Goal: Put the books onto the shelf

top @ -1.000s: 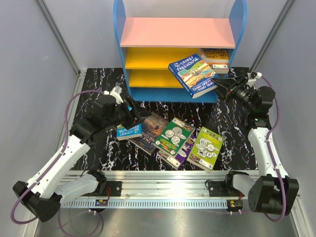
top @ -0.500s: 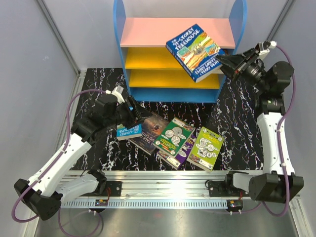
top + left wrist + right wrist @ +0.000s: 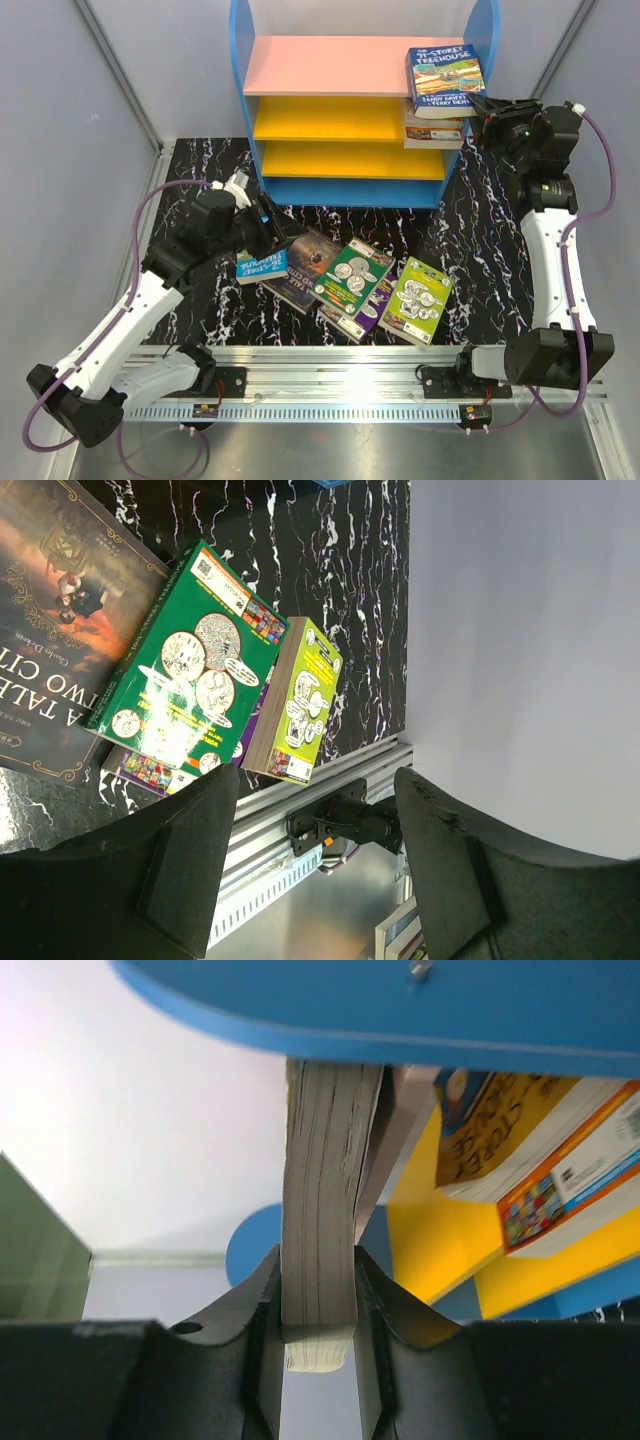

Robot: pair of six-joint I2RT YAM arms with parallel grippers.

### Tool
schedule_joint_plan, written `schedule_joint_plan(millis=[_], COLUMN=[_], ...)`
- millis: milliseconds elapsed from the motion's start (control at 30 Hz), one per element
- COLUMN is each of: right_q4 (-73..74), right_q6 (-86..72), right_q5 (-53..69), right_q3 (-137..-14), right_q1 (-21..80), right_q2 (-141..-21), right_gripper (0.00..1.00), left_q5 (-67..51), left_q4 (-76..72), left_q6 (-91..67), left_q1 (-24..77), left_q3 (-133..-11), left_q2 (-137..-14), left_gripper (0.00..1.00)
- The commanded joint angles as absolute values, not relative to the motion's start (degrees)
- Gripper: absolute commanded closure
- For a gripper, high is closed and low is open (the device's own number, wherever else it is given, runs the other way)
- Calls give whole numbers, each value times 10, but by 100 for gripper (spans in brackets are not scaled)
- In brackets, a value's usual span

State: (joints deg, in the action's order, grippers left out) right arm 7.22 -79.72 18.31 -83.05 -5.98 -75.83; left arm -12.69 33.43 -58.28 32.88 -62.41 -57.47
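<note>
Overhead view facing shelf, 2 wrist views close, sharing books

We see the black marbled bench carrying the shelf at upper centre. On the bench, lower centre, lie a dark brown book, a green book and a lime book. A book stack rests on the shelf's upper yellow board.

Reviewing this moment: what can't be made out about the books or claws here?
- Top view: purple book, mostly covered by green book.
- Right wrist: Treehouse book in right claw shows only page edges; cover hidden.
- Left wrist: dark book cut off by left frame edge.
</note>
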Motion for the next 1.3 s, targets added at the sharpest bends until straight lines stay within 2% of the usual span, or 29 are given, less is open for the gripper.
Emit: schedule_joint_plan(millis=[0, 233, 433, 500, 533, 567, 633, 667, 767, 933, 1100, 1200, 1233, 1267], right_q4=[82, 116, 148, 158, 160, 159, 162, 170, 181, 177, 136, 92, 91, 85], right_q6=[-814, -827, -823, -817, -814, -813, -809, -808, -802, -789, -769, -759, -755, -752], right_q5=[59, -26, -72, -79, -79, -74, -69, -66, -65, -32, 67, 126, 134, 147], right_q3=[-872, -902, -932, -942, -944, -945, -942, -940, -924, -900, -855, -824, -821, -813], right_q1=[-47, 14, 21, 21, 21, 21, 21, 21, 18, 3, 8, 12, 14, 15], right_q2=[-751, -798, -823, -827, -828, -830, -827, -824, -811, -783, -757, -750, -748, -745], right_gripper=[100, 100, 100, 95, 89, 66, 37, 18, 0, 0, 1, 13, 25, 46], left_q5=[-127, -140, -131, -130, -130, -130, -131, -132, -133, -136, -136, -138, -140, -143], left_q4=[313, 299, 311, 316, 316, 317, 317, 318, 317, 316, 312, 310, 308, 303], left_q6=[-577, -580, -568, -563, -563, -562, -560, -559, -557, -558, -559, -562, -563, -565], left_q1=[326, 325, 324, 320, 317, 315, 314, 312, 311, 311, 310, 310, 310, 311], left_q3=[-637, -632, -642, -644, -645, -646, -646, -647, -648, -646, -643, -642, -642, -639], left_q2=[-562, -576, -572, -571, -570, -571, -572, -573, -576, -581, -583, -586, -588, -589], left_gripper=[31, 31, 31, 31, 31, 31, 31, 31, 31, 31, 31, 31, 31, 31])
